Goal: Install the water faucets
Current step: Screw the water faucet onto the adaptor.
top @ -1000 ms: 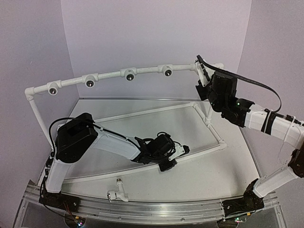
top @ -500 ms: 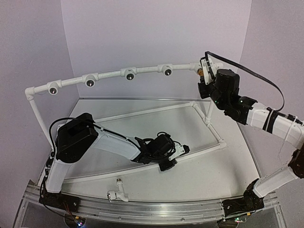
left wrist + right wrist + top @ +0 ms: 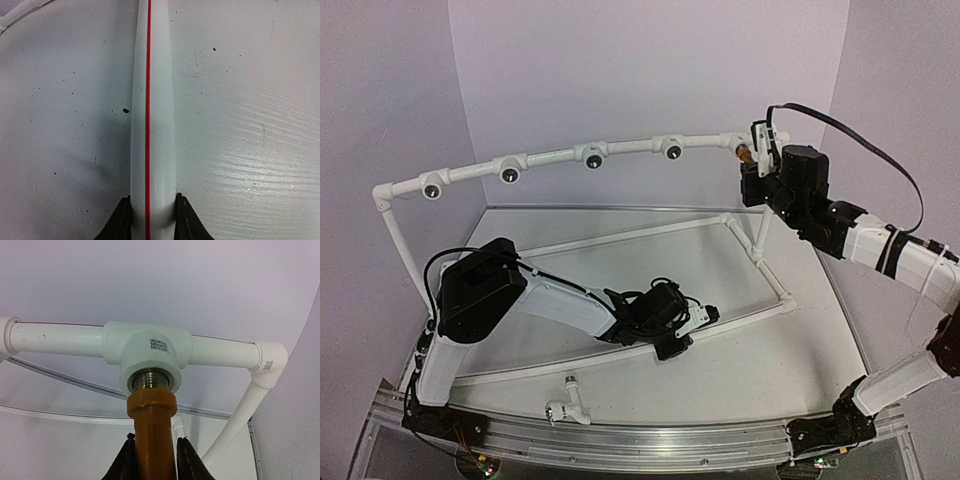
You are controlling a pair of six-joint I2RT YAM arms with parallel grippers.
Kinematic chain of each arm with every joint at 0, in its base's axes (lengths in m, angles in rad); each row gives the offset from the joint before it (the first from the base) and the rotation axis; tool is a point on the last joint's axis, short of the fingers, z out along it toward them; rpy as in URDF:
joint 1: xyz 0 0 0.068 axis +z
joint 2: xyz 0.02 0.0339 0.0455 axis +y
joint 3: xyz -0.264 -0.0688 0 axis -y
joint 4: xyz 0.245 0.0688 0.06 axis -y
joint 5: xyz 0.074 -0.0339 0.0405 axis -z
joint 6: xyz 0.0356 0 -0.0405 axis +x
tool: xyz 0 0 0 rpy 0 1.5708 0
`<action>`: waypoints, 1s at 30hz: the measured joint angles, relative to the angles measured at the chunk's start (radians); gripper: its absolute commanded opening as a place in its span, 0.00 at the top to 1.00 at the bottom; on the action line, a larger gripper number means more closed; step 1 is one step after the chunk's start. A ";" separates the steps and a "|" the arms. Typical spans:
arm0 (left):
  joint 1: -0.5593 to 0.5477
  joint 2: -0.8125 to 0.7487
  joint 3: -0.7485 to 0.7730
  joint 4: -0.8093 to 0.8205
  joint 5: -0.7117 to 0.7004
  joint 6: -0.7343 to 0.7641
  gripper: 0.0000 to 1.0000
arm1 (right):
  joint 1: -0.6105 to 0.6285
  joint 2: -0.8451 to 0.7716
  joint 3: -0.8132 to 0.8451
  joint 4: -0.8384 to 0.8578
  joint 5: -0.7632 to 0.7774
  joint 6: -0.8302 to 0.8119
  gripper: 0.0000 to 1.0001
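White plastic faucet (image 3: 567, 405) lies on the table (image 3: 750, 365) at bottom centre. Mid-frame, the left end effector (image 3: 152, 220) is clenched on a red-striped white pipe (image 3: 150, 100). Upper right, the right end effector (image 3: 154, 460) grasps the yellow-orange plastic faucet (image 3: 152, 425), its tip at the socket of the white tee fitting (image 3: 147, 347).

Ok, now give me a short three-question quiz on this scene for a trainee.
1. Fill in the gap: the left hand is shut on a white pipe with a ___ stripe along it.
2. True or false: the right hand holds the orange faucet with its threaded end at a socket of the upper pipe.
3. Where is the white faucet? A: lying on the table. B: in the left hand. C: screwed into a socket.

Key: 1 red; 2 true; 3 A.
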 measured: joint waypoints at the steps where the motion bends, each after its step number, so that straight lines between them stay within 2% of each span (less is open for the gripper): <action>1: 0.000 0.000 0.000 0.000 0.000 0.000 1.00 | -0.002 -0.001 0.000 -0.002 -0.006 0.008 1.00; 16: 0.000 0.000 0.000 0.000 0.000 0.000 1.00 | -0.040 -0.019 0.052 -0.114 -0.128 0.171 1.00; 30: 0.000 0.004 0.005 -0.001 -0.001 0.000 1.00 | -0.107 -0.021 0.054 -0.128 -0.289 0.334 1.00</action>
